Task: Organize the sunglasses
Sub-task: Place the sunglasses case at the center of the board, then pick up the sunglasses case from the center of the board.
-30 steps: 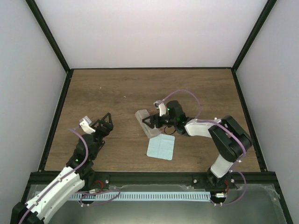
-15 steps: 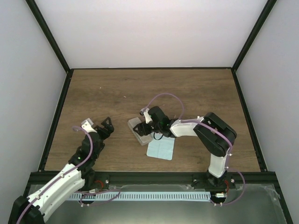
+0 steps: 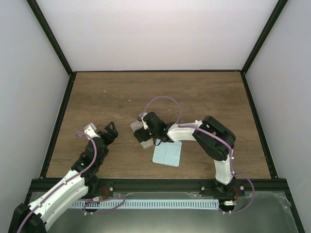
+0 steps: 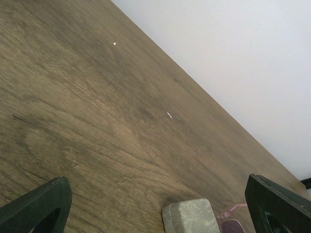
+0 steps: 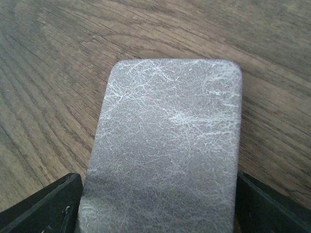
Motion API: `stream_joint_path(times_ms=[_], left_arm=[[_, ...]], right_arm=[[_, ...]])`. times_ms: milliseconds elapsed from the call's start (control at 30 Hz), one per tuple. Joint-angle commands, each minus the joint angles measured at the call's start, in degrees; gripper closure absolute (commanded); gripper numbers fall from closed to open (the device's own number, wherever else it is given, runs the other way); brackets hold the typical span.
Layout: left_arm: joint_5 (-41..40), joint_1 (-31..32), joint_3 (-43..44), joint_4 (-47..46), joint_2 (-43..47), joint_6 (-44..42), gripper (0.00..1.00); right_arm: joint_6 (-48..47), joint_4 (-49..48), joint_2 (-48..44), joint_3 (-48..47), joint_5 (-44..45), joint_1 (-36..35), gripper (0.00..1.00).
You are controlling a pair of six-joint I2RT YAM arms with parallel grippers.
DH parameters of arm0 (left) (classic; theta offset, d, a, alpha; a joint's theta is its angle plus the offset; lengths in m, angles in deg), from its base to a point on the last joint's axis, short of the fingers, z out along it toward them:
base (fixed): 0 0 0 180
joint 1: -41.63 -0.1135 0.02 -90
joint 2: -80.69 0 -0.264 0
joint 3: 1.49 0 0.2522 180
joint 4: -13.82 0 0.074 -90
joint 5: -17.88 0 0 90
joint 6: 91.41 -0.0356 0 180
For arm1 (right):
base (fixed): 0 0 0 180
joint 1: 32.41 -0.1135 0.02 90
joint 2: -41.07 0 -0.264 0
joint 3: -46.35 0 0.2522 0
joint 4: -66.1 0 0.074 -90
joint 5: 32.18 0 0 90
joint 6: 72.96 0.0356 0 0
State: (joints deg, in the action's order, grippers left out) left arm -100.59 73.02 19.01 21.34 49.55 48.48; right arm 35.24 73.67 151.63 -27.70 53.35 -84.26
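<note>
A: Top view?
B: Mid-table, nr the near edge: grey rectangular case point(image 3: 135, 127), lid down, right gripper point(image 3: 143, 132) open astride it. Beside it, light blue square cloth point(image 3: 167, 154). Further left, left gripper point(image 3: 111, 128), fingers apart.
A: Left wrist?
B: The pink-lensed wire sunglasses point(image 4: 232, 226) lie outside the case, just beside it.
A: Right wrist?
B: Lid only, contents hidden.

Grey case point(image 5: 165, 145), white crackle; light blue cloth point(image 3: 167, 154); brown woodgrain table point(image 3: 121, 92).

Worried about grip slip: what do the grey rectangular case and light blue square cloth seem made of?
The grey rectangular case looks like matte faux leather: fine white crackle veining. The light blue square cloth seems thin soft fabric; weave too small to tell.
</note>
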Motion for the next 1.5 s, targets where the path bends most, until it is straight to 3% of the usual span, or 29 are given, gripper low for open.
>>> stream_joint_path(times_ms=[0, 233, 400, 700, 900, 1000, 1100, 1200, 1300, 1467], left_arm=[[-1.02, -0.20, 0.41, 0.37, -0.14, -0.32, 0.00], [-1.02, -0.20, 0.37, 0.31, -0.33, -0.32, 0.00], [-1.17, -0.20, 0.36, 0.80, -0.16, -0.24, 0.00], [-1.12, -0.20, 0.41, 0.63, -0.57, -0.32, 0.00], [-0.26, -0.20, 0.48, -0.44, -1.73, -0.57, 0.00], [0.36, -0.20, 0.57, -1.12, -2.86, -0.47, 0.00], [0.82, -0.20, 0.77, -1.61, -3.89, -0.58, 0.00], [1.11, -0.20, 0.95, -1.91, -4.68, -0.67, 0.00], [1.35, -0.20, 0.94, -2.15, -5.01, -0.65, 0.00], [1.74, -0.20, 0.93, -2.19, -5.25, -0.75, 0.00]], right_arm=[[-1.50, 3.75, 1.73, -2.48, 4.44, -1.08, 0.12], [-0.99, 4.47, 1.44, -2.90, 6.81, -1.62, 0.15], [-0.85, 5.67, 1.38, -3.36, 9.29, -2.19, 0.27], [0.29, 4.95, -0.29, -2.45, 9.06, -2.34, 0.20], [1.33, 3.58, -1.84, -1.26, 7.95, -2.36, 0.32], [1.62, 3.82, -2.21, -1.23, 7.82, -2.37, 0.20], [1.79, 3.53, -2.72, -0.77, 8.05, -2.32, 0.19], [1.98, 3.21, -3.27, -0.21, 8.31, -2.37, 0.31], [2.02, 2.98, -3.43, -0.09, 8.30, -2.37, 0.51], [1.86, 3.14, -2.58, -0.52, 8.16, -2.36, 0.51]])
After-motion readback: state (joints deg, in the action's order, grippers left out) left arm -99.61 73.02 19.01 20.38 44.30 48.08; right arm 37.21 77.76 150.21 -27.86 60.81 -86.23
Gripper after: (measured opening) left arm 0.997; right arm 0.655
